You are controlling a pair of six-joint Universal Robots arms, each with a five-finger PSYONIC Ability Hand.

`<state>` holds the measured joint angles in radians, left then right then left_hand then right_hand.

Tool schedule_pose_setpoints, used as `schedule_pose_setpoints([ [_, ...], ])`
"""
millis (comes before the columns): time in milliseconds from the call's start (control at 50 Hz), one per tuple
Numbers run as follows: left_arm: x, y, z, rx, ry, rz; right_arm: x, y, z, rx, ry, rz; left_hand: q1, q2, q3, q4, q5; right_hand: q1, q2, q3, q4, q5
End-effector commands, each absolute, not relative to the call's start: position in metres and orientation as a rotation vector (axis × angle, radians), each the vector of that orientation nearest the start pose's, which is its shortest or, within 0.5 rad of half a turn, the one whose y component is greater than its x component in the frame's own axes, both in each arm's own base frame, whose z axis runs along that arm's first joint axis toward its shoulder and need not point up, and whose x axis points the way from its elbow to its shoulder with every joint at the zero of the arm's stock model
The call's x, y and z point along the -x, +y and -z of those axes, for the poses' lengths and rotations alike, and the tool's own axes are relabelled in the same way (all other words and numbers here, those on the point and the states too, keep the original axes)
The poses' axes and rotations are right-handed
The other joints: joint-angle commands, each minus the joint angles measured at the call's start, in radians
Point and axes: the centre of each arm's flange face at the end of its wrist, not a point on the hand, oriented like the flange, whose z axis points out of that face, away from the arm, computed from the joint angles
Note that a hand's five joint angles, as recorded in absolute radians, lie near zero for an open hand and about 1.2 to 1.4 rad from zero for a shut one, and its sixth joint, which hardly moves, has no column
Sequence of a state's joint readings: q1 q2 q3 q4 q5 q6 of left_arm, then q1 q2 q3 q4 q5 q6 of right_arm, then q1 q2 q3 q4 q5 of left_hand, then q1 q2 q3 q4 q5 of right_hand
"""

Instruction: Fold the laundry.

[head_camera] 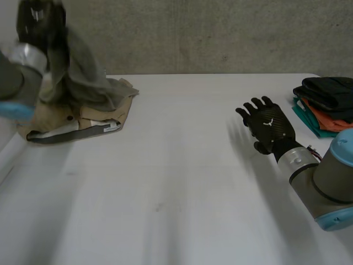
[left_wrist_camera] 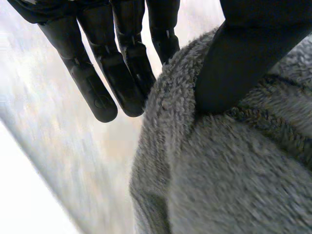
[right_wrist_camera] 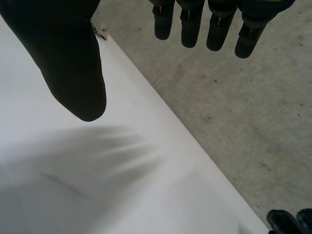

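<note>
White table [head_camera: 176, 182] spreads beneath both hands. Grey fleece cloth [head_camera: 83, 72] hangs pinched by the raised left hand [head_camera: 38, 19], thumb against fingers, above a crumpled tan garment [head_camera: 52, 117]. Right hand [head_camera: 268, 124], fingers spread, hovers beside folded dark, orange and teal clothes [head_camera: 325, 105].

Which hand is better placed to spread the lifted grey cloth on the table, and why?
Left. The left hand pinches the grey cloth, raised above the laundry pile. The right hand hovers open and empty across the table, beside the folded stack.
</note>
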<state>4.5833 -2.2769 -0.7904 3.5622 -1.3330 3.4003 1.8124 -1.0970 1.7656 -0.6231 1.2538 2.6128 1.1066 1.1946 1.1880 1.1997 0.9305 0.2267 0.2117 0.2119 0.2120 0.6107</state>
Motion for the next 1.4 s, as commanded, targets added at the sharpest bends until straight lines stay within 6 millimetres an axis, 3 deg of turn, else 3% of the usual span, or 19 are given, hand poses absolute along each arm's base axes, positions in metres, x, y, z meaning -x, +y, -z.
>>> schedule_pose_setpoints([
  [20,0.259,-0.366,-0.427,-0.645,1.33,3.048,-0.23,-0.322,-0.155,1.074,1.951,2.194,0.29,0.202,0.208,0.197,0.291,-0.052,-0.037,-0.037,-0.038,-0.611],
  [80,0.269,-0.341,-0.44,-0.667,1.329,3.108,-0.221,-0.329,-0.16,1.008,1.973,2.215,0.29,0.202,0.208,0.197,0.291,-0.052,-0.037,-0.037,-0.038,-0.611],
  [120,0.278,-0.326,-0.437,-0.695,1.395,3.121,-0.214,-0.334,-0.166,0.949,1.979,2.233,0.29,0.202,0.208,0.197,0.291,-0.052,-0.037,-0.037,-0.038,-0.611],
  [220,0.297,-0.309,-0.396,-0.799,1.694,3.026,-0.201,-0.342,-0.18,0.844,1.978,2.264,0.29,0.202,0.208,0.197,0.291,-0.052,-0.037,-0.037,-0.038,-0.611],
  [240,0.306,-0.304,-0.371,-0.854,1.828,2.959,-0.199,-0.343,-0.181,0.826,1.979,2.267,0.29,0.202,0.208,0.197,0.291,-0.052,-0.037,-0.037,-0.038,-0.611],
  [300,0.319,-0.296,-0.326,-0.951,2.04,2.818,-0.192,-0.349,-0.188,0.768,1.976,2.281,0.29,0.202,0.208,0.197,0.291,-0.052,-0.037,-0.037,-0.038,-0.611],
  [320,0.327,-0.29,-0.295,-1.021,2.163,2.714,-0.191,-0.35,-0.188,0.758,1.977,2.282,0.29,0.202,0.208,0.197,0.291,-0.052,-0.037,-0.037,-0.038,-0.611],
  [420,0.344,-0.278,-0.212,-1.175,2.394,2.417,-0.185,-0.355,-0.19,0.715,2.001,2.269,0.29,0.202,0.208,0.197,0.291,-0.052,-0.037,-0.037,-0.038,-0.611],
  [460,0.346,-0.277,-0.195,-1.195,2.448,2.346,-0.183,-0.356,-0.19,0.711,2.018,2.259,-0.189,-0.277,-0.27,-0.282,-0.187,-0.052,-0.037,-0.037,-0.038,-0.611],
  [480,0.346,-0.273,-0.185,-1.21,2.504,2.285,-0.184,-0.355,-0.19,0.711,2.026,2.25,-0.802,-0.89,-0.883,-0.895,-0.8,-0.052,-0.037,-0.037,-0.038,-0.611],
  [500,0.344,-0.272,-0.182,-1.21,2.536,2.254,-0.184,-0.354,-0.19,0.715,2.048,2.227,-0.932,-1.02,-1.013,-1.025,-0.93,-0.052,-0.037,-0.037,-0.038,-0.611],
  [560,0.343,-0.26,-0.186,-1.251,2.598,2.21,-0.185,-0.351,-0.19,0.718,2.093,2.186,-0.932,-1.02,-1.013,-1.025,-0.93,-0.052,-0.037,-0.037,-0.038,-0.611],
  [640,0.331,-0.255,-0.212,-1.21,2.549,2.297,-0.19,-0.34,-0.196,0.739,2.158,2.108,-0.932,-1.02,-1.013,-1.025,-0.93,-0.052,-0.037,-0.037,-0.038,-0.611],
  [780,0.285,-0.25,-0.256,-0.991,2.395,2.428,-0.207,-0.3,-0.207,0.872,2.283,1.872,-0.932,-1.02,-1.013,-1.025,-0.93,-0.052,-0.037,-0.037,-0.038,-0.611],
  [840,0.269,-0.245,-0.257,-0.938,2.395,2.409,-0.215,-0.277,-0.205,0.953,2.334,1.723,-0.932,-1.02,-1.013,-1.025,-0.93,-0.052,-0.037,-0.037,-0.038,-0.611],
  [940,0.24,-0.233,-0.24,-0.852,2.495,2.278,-0.227,-0.246,-0.195,0.999,2.344,1.555,-0.932,-1.02,-1.013,-1.025,-0.93,-0.032,-0.017,-0.017,-0.017,-0.59],
  [1100,0.214,-0.229,-0.191,-0.769,2.762,1.972,-0.244,-0.207,-0.152,1.044,2.289,1.43,-0.843,-0.931,-0.925,-0.936,-0.842,0.176,0.191,0.191,0.191,-0.382],
  [1200,0.211,-0.232,-0.17,-0.762,2.861,1.864,-0.25,-0.198,-0.136,1.054,2.272,1.407,-0.846,-0.934,-0.928,-0.939,-0.845,0.25,0.265,0.265,0.265,-0.308],
  [1400,0.214,-0.232,-0.167,-0.762,2.874,1.885,-0.257,-0.201,-0.121,1.035,2.254,1.441,-0.87,-0.958,-0.951,-0.963,-0.868,0.359,0.374,0.374,0.374,-0.2],
])
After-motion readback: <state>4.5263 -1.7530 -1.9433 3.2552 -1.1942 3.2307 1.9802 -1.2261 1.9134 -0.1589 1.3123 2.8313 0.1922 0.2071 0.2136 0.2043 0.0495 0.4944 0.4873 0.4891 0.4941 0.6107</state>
